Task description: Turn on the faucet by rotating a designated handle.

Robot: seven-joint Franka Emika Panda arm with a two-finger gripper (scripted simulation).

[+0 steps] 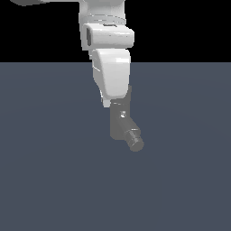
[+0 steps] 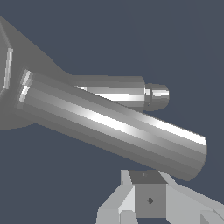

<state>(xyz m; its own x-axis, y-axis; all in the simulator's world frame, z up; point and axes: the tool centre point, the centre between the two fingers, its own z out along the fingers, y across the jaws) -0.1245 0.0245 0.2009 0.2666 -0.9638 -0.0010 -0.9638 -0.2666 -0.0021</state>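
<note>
While only two pale pieces of the fingers (image 2: 149,199) show at the edge of the wrist view, I cannot tell whether they are spread or pressed together; nothing is pinched between them. Just beyond those pieces, close but apparently not touching, lies the handle (image 2: 118,127), a straight grey rod with a bright streak along it. It looks rigid and smooth, probably slippery, so I judge a push near its free end, the end nearest the fingers, would give the most leverage; a pinch could slide. Beyond the rod is the spout (image 2: 131,92) with its ringed nozzle. Farthest is the faucet (image 1: 121,122) body where the rod is rooted, standing on the dark bench (image 1: 49,171) beneath the arm, fixed and heavy-looking
</note>
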